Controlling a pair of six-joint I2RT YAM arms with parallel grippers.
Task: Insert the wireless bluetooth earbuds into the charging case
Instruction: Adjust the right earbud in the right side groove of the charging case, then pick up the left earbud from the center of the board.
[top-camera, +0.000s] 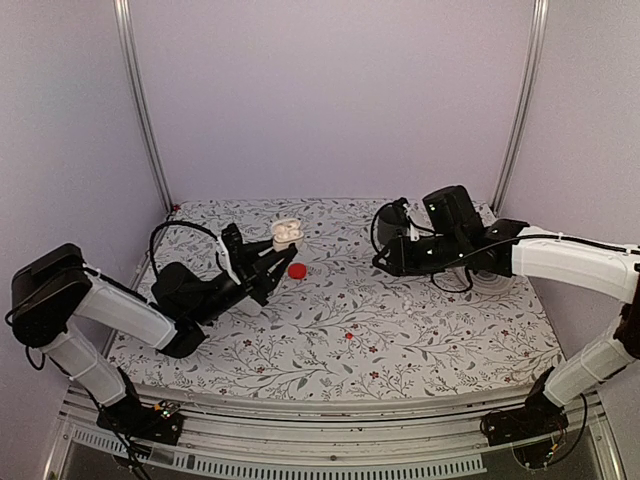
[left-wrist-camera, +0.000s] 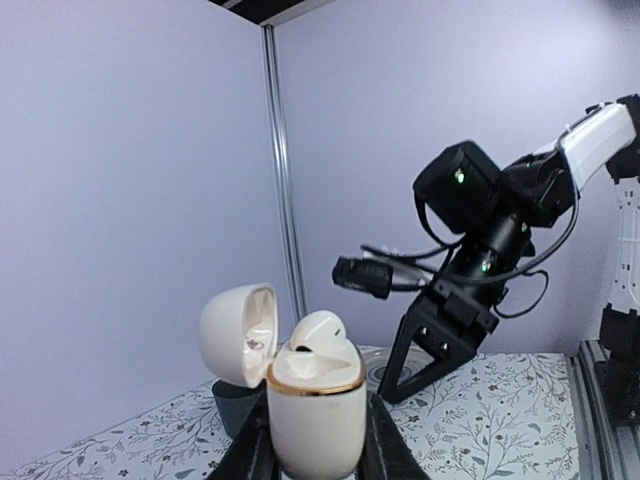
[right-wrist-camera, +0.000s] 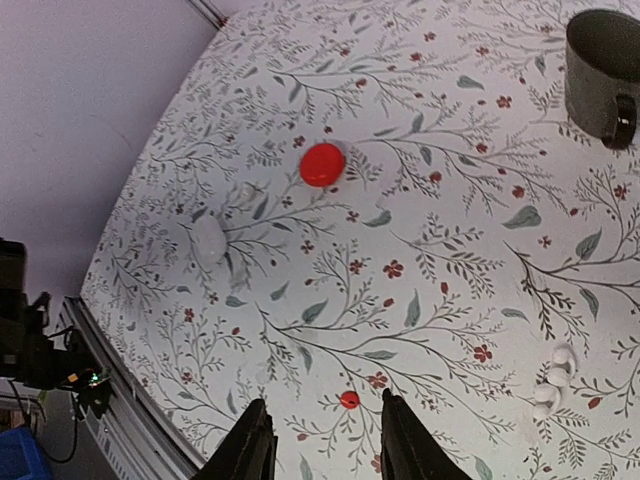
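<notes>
Charging case (left-wrist-camera: 315, 410): directly in front of the left wrist camera, upright, pinched at its lower sides by the left gripper (left-wrist-camera: 316, 450). Its hinged lid (left-wrist-camera: 235, 335) stands open, tipped back to the left. One earbud (left-wrist-camera: 318, 335) sits in the top of the case, with its rounded end above the gold rim.

Right gripper (right-wrist-camera: 322, 440): fingers spread, nothing between them, hanging above the floral counter (right-wrist-camera: 430, 250) and pointing down at it.

On the counter: a red disc (right-wrist-camera: 322, 164), a small red bead (right-wrist-camera: 349, 400) just ahead of the right gripper's fingers, and a grey mug (right-wrist-camera: 603, 70) at the far edge. A small white object (right-wrist-camera: 553, 380) lies to the right; its identity cannot be told.
</notes>
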